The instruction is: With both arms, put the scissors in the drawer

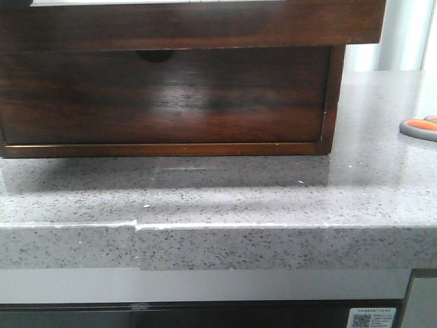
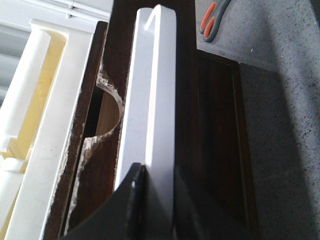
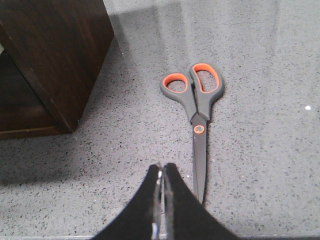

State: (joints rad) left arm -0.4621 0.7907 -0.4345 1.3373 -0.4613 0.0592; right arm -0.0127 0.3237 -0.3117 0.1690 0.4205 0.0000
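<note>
Two arms, scissors not yet picked

Scissors [image 3: 196, 115] lie flat on the counter [image 3: 260, 150], beside the box [image 3: 55, 60]. Right gripper [image 3: 161, 172]: fingers pressed together, empty, just short of the blades. Left gripper [image 2: 150, 175]: clamped on the drawer [image 2: 150, 100] front edge. Judgement: light, rigid, low-lying and slippery; pinch near the pivot.

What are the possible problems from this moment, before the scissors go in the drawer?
1. The scissors lie flat on the stone counter, so the right end effector, now shut, may slide off them rather than lift them.
2. The left end effector grips only a thin white edge of the drawer; it might slip.
3. The wooden box stands near the scissors, so a collision seems possible.
</note>
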